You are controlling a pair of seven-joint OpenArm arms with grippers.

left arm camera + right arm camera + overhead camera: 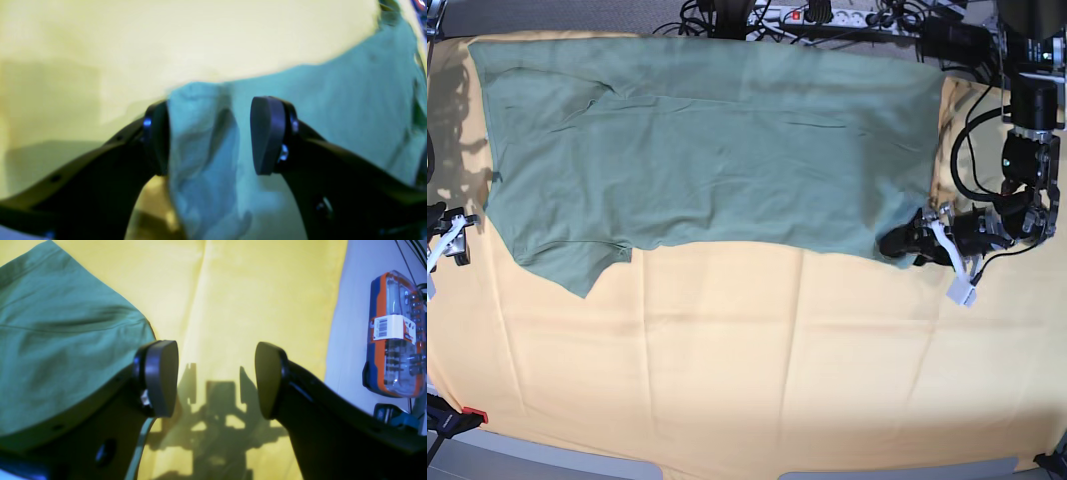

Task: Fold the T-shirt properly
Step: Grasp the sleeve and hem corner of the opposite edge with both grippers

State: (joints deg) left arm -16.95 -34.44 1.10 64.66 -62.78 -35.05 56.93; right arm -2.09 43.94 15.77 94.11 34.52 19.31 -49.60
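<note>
The sage-green T-shirt (pixel 717 150) lies spread flat across the far half of the yellow-orange table cloth (pixel 747 370), one sleeve pointing toward the near left. My left gripper (pixel 899 244) is low at the shirt's near right corner. In the left wrist view this gripper (pixel 210 133) stands open, with a raised fold of the T-shirt (pixel 200 150) between its fingers and against the left one. My right gripper (pixel 215 376) is open over bare cloth, and the T-shirt (pixel 56 340) edge lies just left of it. In the base view only a bit of the right gripper (pixel 449 232) shows at the left edge.
Cables and a power strip (pixel 827 15) run along the back edge. An orange-and-blue bit case (pixel 395 333) lies on the grey surface beyond the cloth's edge, to the right in the right wrist view. A red-tipped clamp (pixel 467 415) sits at the near left corner.
</note>
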